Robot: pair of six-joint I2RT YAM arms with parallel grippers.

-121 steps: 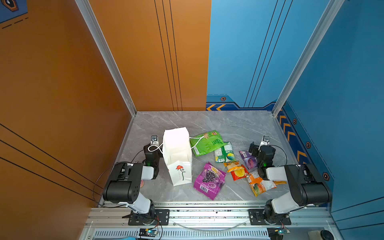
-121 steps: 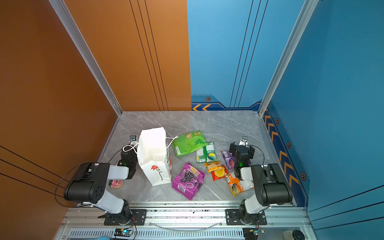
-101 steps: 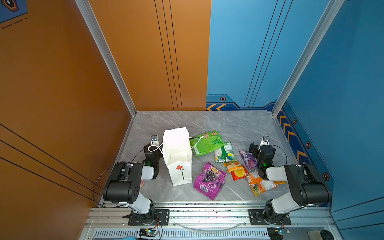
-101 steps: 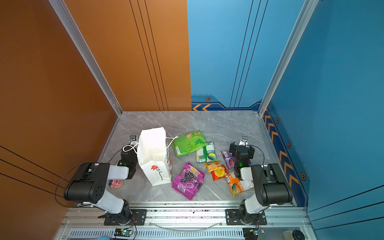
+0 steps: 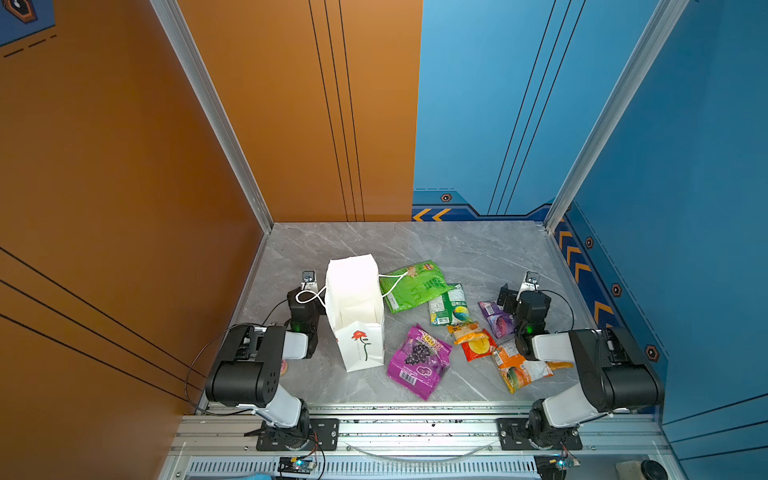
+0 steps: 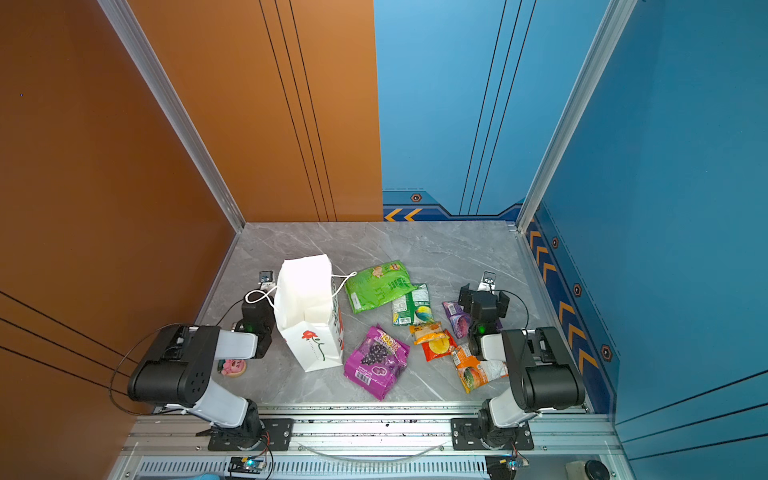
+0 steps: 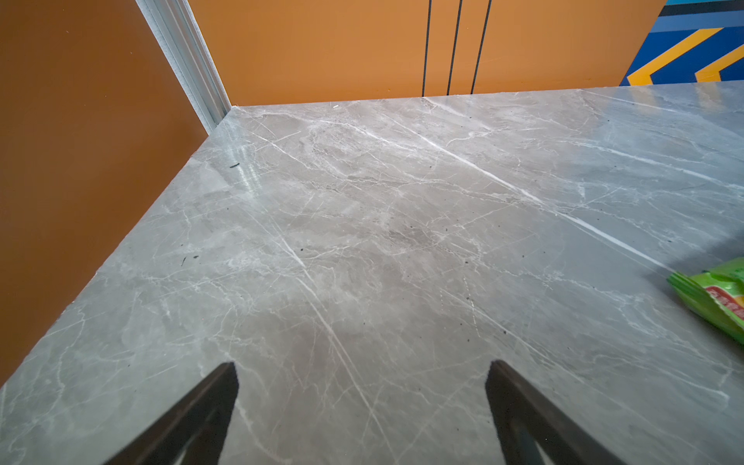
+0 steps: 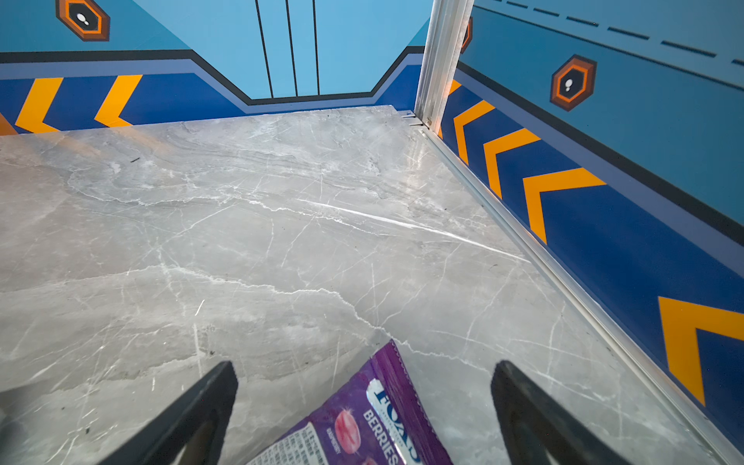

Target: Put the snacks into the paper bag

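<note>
The white paper bag (image 5: 353, 291) stands open at the left, a red flower on its front, seen in both top views. To its right the snacks lie flat on the table: a green packet (image 5: 415, 284), a green-white one (image 5: 451, 305), a purple grape packet (image 5: 417, 359), a red one with a yellow circle (image 5: 478, 345), an orange one (image 5: 519, 370) and a small purple one (image 5: 494, 318). My left gripper (image 7: 362, 366) is open and empty over bare table, just left of the bag. My right gripper (image 8: 364, 366) is open, low over the small purple packet's (image 8: 362, 422) end.
A small pink round thing (image 6: 233, 367) lies by the left arm's base. One white cord handle (image 5: 309, 296) hangs over my left wrist. Orange wall at left, blue wall close at right (image 8: 604, 201). The green packet's corner (image 7: 716, 298) shows in the left wrist view.
</note>
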